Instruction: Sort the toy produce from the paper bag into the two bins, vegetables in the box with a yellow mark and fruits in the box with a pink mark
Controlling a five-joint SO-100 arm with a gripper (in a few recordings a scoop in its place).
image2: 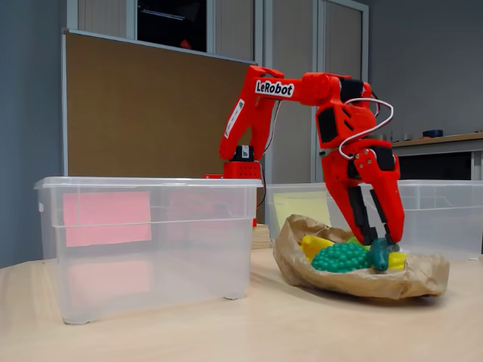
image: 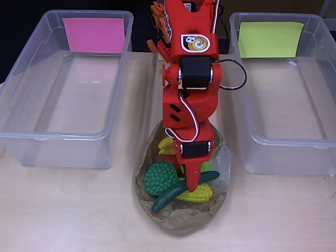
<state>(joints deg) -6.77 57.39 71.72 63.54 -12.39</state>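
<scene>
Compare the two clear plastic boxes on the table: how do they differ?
The left box in the overhead view carries a pink note on its far wall; the right box carries a yellow note. In the fixed view, the pink-marked box stands nearer the camera and looks larger, while the yellow-marked one sits behind the paper bag. Both are clear, open-topped, and hold no toys.

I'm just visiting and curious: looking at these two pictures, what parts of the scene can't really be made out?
- Overhead view: the red arm covers the middle of the paper bag, hiding toys under it.
- Both views: whether the gripper grips the dark green vegetable is unclear.
- Fixed view: the pink-marked bin hides part of the yellow-marked bin.
- Fixed view: the bag's rim hides toys lying low.
</scene>
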